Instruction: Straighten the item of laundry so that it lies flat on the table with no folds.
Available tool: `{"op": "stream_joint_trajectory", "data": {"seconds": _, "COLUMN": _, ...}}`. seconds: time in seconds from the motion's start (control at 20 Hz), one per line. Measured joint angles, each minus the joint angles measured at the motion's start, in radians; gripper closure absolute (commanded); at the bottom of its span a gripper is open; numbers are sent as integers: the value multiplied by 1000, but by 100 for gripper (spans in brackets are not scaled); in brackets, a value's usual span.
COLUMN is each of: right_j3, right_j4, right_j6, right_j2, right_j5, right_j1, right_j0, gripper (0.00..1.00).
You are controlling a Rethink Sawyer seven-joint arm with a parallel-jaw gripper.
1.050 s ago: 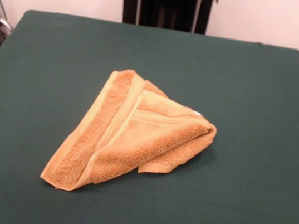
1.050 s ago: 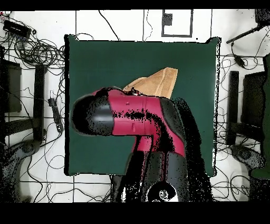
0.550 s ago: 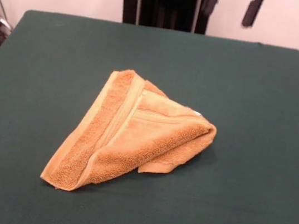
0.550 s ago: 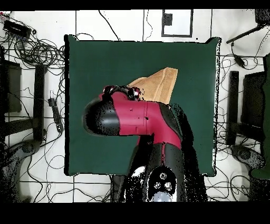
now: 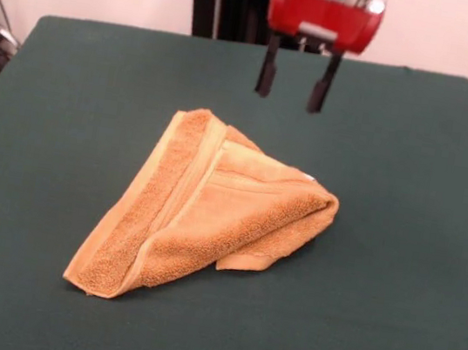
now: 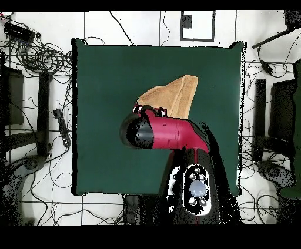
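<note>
Folded towel (image 5: 206, 215) mid-table (image 5: 399, 252), gripper (image 5: 292, 84) above, behind its far edge.

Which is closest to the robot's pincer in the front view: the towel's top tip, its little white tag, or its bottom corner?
Going by the front view, from the pincer:
1. The top tip of the towel, below the pincer and to the picture's left.
2. The white tag, on the towel's right edge; nearly as close, so hard to call.
3. The bottom corner, low on the left, plainly farthest.
</note>
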Motion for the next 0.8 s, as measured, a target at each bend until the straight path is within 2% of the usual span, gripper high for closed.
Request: {"op": "stream_joint_trajectory", "data": {"seconds": 0.8, "right_j3": 0, "right_j4": 1, "right_j6": 0, "right_j2": 0, "right_j5": -54, "right_j1": 145, "right_j0": 25, "gripper": 0}}
